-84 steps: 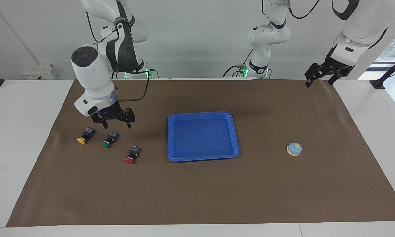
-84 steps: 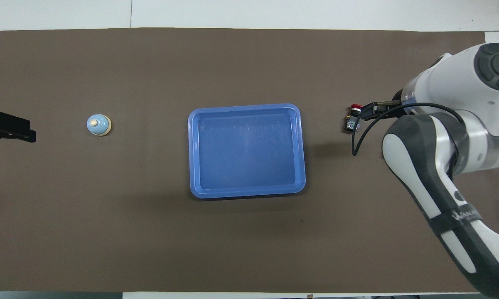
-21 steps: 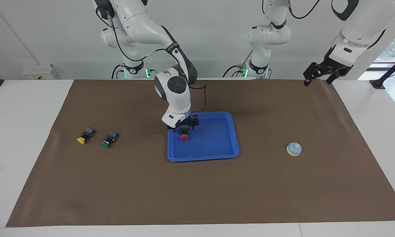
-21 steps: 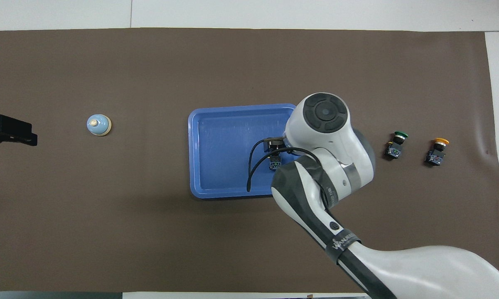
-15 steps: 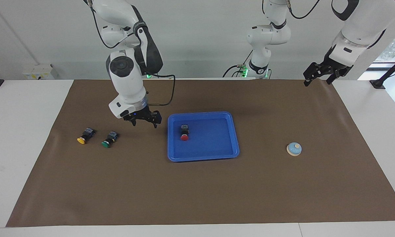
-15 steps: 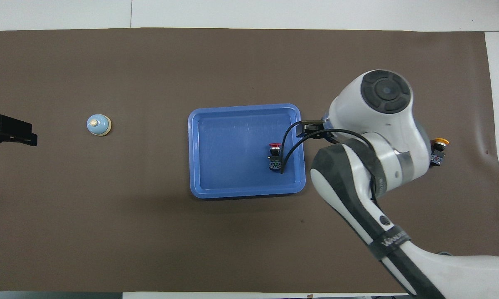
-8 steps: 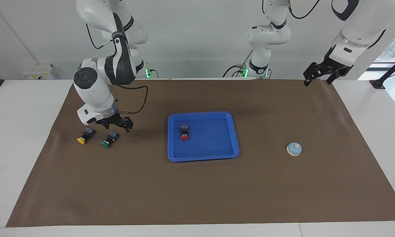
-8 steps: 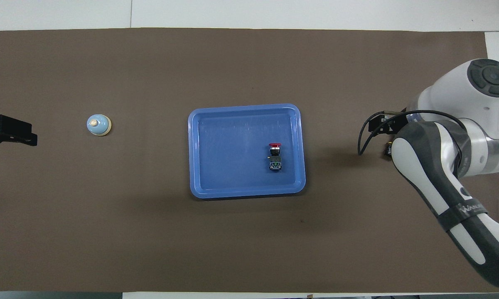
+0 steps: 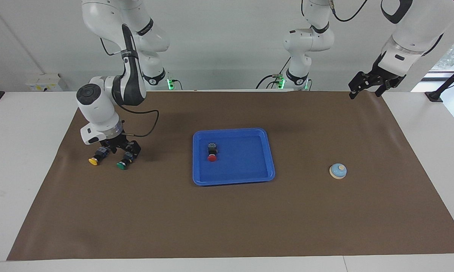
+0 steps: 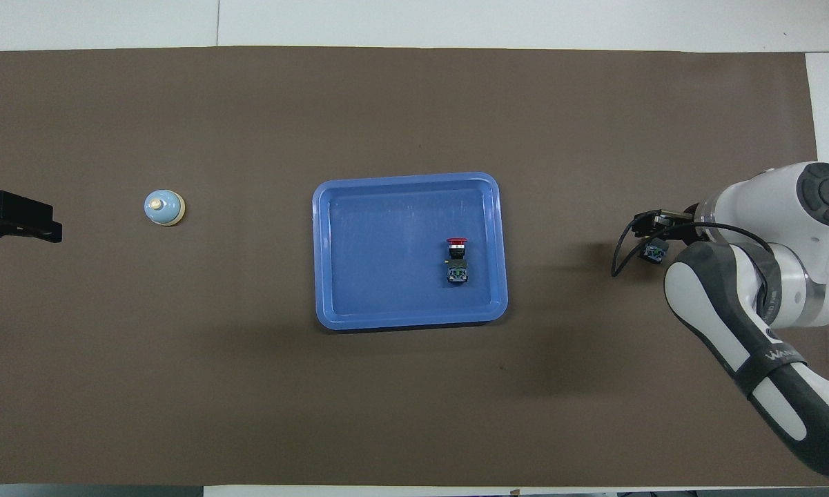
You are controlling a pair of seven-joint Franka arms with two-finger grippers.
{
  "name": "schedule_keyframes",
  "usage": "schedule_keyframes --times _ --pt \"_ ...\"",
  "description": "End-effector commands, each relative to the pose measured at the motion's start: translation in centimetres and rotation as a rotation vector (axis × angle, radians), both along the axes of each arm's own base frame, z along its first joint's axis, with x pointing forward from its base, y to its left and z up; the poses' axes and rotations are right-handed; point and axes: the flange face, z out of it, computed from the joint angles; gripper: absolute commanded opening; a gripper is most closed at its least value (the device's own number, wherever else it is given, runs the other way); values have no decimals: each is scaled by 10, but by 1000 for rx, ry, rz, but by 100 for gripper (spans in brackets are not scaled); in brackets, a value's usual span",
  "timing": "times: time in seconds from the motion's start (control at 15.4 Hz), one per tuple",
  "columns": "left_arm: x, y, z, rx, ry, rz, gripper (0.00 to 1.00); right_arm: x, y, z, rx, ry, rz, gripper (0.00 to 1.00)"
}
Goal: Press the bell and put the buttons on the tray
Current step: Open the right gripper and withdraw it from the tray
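While the red button (image 9: 212, 157) lies in the tray (image 9: 265, 172), right hand (image 9: 121, 149) wide — left hand (image 9: 367, 87) wide

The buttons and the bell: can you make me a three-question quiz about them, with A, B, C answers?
1. Where is the red button?
A. In the tray
B. On the brown mat beside the bell
C. Held in a gripper

2. How many buttons lie outside the tray?
A. None
B. Two
C. Three

3. What is the right gripper doing?
A. Pressing the bell
B. Resting inside the tray
C. Standing open, low over the green button

Answers:
1. A, the red button lies on the tray's blue floor with nothing gripping it.
2. B, the green button and the yellow button lie on the mat toward the right arm's end.
3. C, its fingers are apart either side of the green button's black body; the bell sits alone toward the left arm's end, where the left gripper waits, open, over the mat's corner.
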Motion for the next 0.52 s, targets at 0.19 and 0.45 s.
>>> schedule_keyframes --times 0.19,0.45 --pt "-5 -1 1 2 10 10 100 -1 -1 -28 9 -33 -15 100" --pt "-5 -1 2 2 8 10 100 2 0 -39 15 -45 -16 96"
